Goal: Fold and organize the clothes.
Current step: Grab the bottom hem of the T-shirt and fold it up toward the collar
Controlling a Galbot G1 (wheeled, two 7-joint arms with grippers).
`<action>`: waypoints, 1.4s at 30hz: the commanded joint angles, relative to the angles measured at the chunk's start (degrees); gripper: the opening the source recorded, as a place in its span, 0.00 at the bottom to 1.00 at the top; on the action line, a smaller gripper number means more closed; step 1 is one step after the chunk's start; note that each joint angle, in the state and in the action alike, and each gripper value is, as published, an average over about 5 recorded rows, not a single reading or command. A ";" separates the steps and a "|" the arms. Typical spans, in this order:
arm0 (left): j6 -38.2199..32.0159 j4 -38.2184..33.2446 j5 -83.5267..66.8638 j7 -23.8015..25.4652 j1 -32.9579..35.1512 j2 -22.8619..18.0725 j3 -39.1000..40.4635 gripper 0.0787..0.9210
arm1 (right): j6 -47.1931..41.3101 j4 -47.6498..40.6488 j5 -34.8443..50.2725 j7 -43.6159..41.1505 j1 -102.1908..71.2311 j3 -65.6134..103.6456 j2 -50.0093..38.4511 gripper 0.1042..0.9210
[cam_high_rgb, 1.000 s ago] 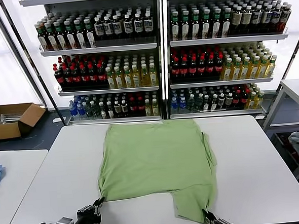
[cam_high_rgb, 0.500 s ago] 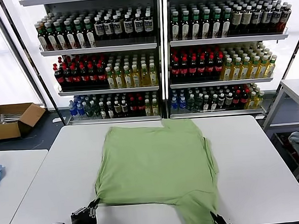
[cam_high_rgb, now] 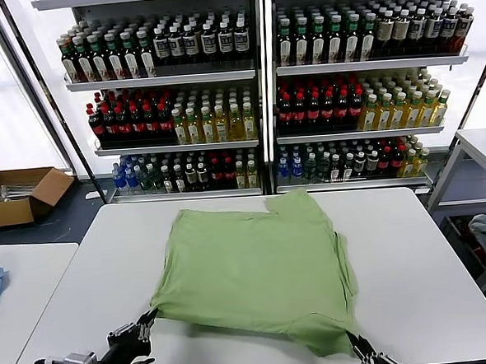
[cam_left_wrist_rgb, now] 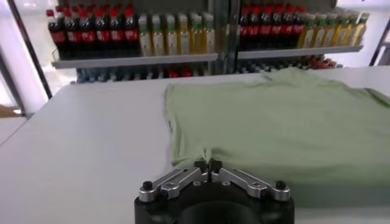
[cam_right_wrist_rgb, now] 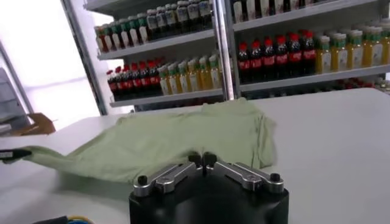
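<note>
Head view: both grippers pinch the shirt's [cam_high_rgb: 257,272] near corners.

Head camera high, wrist cameras low, all toward shirt [cam_high_rgb: 257,272].

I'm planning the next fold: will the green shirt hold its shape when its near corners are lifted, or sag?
Likely it sags: the shirt drapes between the left gripper and right gripper, both shut on its near corners. It probably slides easily, since the table looks smooth. It seems light; two small pinches raise the whole near edge.
</note>
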 commanded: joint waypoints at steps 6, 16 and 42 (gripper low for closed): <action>0.83 11.66 -6.64 2.30 -19.85 9.52 5.09 0.01 | -5.64 -9.85 5.77 4.68 20.47 -2.55 -4.46 0.01; 0.52 24.01 -6.36 2.44 -30.01 8.82 11.16 0.01 | -7.79 -21.96 3.67 7.42 35.59 -9.54 -4.85 0.01; -1.76 18.94 -0.72 0.65 -17.98 5.54 9.00 0.58 | -11.79 -13.69 -8.17 9.40 20.11 -4.10 -2.03 0.70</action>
